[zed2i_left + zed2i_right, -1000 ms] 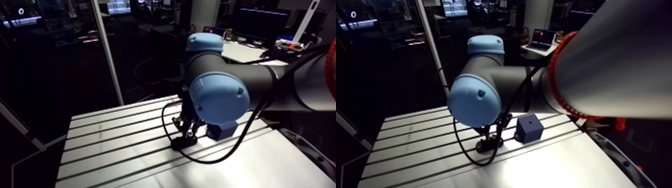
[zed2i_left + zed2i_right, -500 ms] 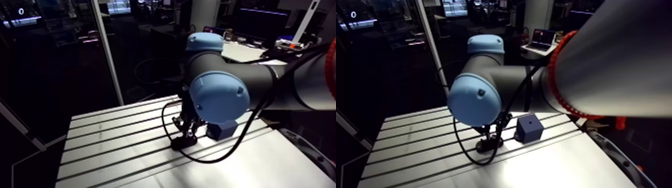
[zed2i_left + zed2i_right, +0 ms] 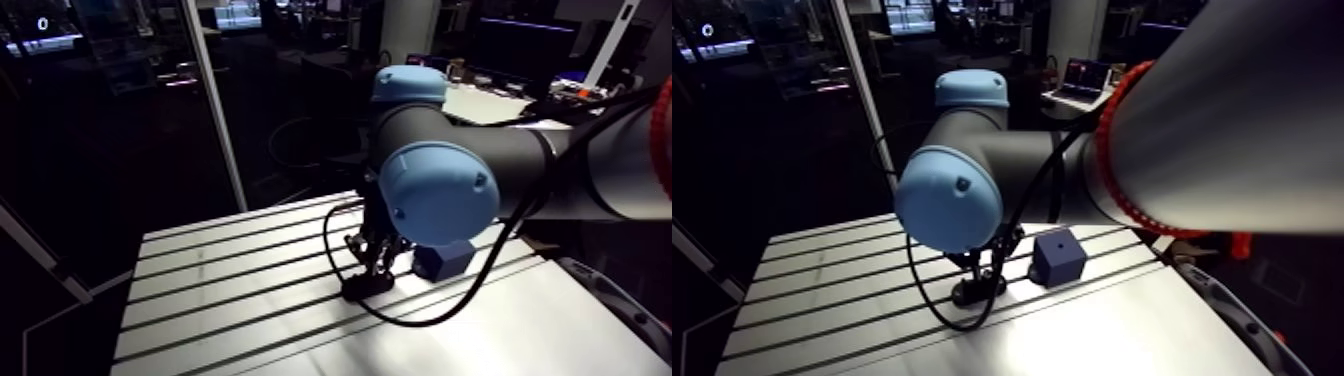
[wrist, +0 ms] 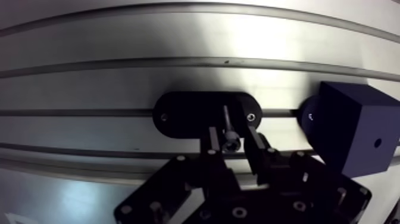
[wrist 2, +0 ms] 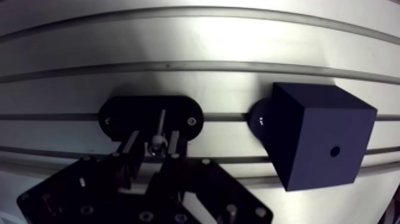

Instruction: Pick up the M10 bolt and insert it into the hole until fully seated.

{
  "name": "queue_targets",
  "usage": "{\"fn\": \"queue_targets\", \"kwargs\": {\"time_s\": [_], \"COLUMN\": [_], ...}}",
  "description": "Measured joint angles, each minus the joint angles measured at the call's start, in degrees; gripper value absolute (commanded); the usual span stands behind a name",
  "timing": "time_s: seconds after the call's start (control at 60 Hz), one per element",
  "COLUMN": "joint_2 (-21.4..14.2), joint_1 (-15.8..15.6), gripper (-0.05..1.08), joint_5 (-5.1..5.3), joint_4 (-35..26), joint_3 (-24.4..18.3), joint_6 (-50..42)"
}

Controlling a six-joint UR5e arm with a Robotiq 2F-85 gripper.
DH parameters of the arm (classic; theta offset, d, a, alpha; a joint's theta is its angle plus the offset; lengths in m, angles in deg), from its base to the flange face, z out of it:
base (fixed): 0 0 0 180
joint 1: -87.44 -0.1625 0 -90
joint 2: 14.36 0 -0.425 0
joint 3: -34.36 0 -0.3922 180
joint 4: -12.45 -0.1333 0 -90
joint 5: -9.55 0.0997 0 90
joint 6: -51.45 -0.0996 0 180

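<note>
Wrist view: my end effector (image 4: 233, 134) slightly open, straddling bolt (image 4: 228, 126) on holder (image 4: 184, 113), gripping nothing; off-centre closing could tip bolt.

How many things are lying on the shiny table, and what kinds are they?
bolt: 1
black oval holder: 1
blue cube: 1
Total: 3

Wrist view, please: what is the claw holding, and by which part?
Nothing, apparently: the claw straddles the head of the bolt, gaps either side, bolt resting on the black holder.
</note>
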Motion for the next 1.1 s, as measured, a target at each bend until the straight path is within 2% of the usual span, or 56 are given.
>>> {"fn": "queue_targets", "kwargs": {"time_s": [0.467, 1.1], "joint_2": [-0.2, -0.1], "joint_1": [0.0, 0.0], "gripper": [0.64, 0.74], "joint_5": [-0.1, -0.26], "joint_4": [-0.8, -0.8], "joint_3": [0.1, 0.1], "joint_6": [0.0, 0.0]}}
